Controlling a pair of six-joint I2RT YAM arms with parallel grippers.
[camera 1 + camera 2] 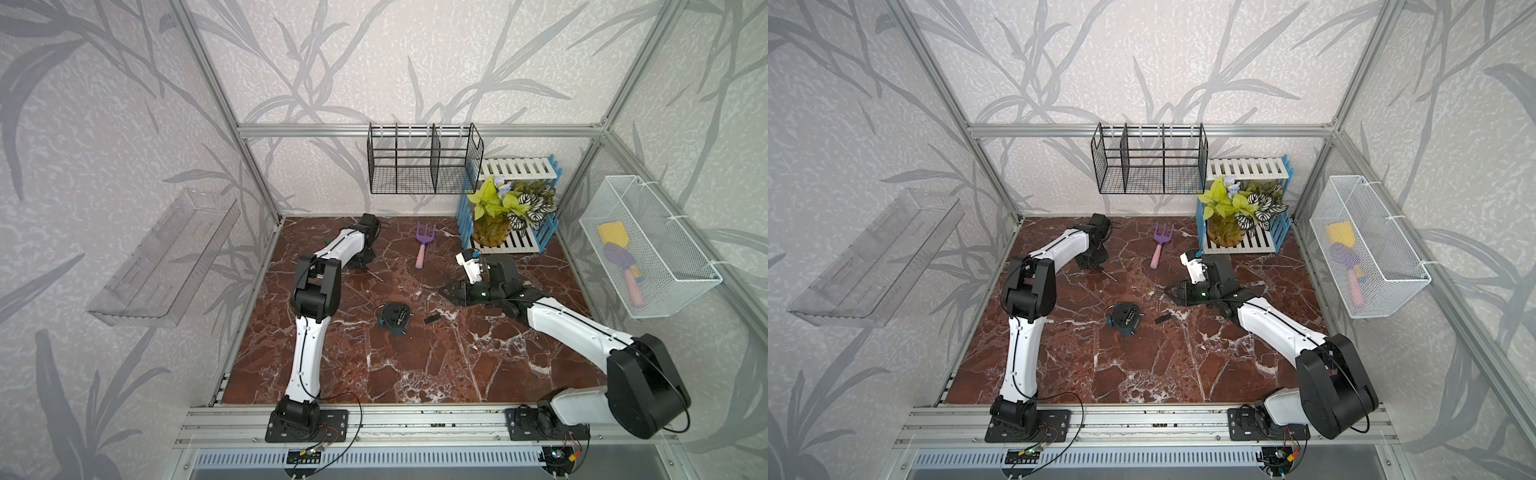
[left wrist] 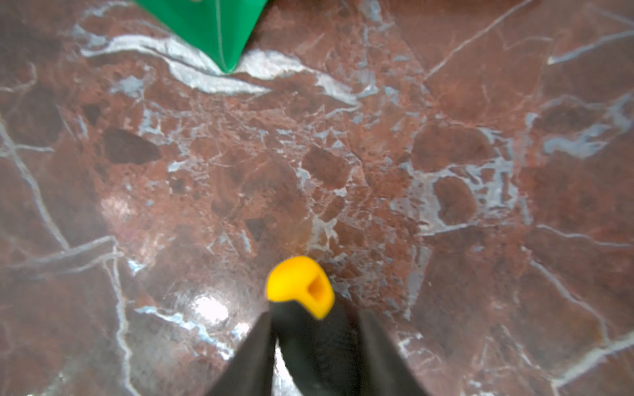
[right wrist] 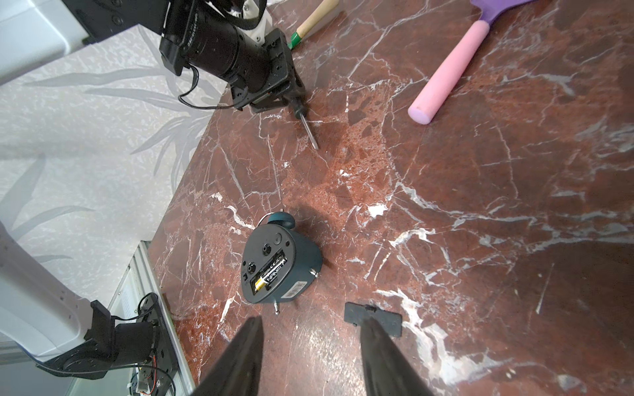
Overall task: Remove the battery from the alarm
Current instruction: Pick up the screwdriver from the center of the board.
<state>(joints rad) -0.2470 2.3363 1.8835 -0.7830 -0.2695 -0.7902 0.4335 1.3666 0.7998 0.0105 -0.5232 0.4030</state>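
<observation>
**tabletop_tom:** Question for whoever's watching: what's the situation?

**yam_fan:** Small black-and-gold cylindrical battery (image 3: 269,274) sits in the open slot on the back of the dark teal alarm clock (image 1: 395,318). The clock lies face down mid-table on the red-brown marble tabletop (image 1: 415,374). Flat black plastic battery cover (image 1: 432,319) lies just right of it.

**tabletop_tom:** And the grippers?

**yam_fan:** Left gripper (image 2: 314,317) is at the far left, fingers pinching the black-handled, yellow-capped screwdriver (image 2: 298,284), metal shaft angled down toward the marble. Right gripper (image 3: 312,320) hovers right of the clock and a bit farther back, fingers spread, holding nothing.
</observation>
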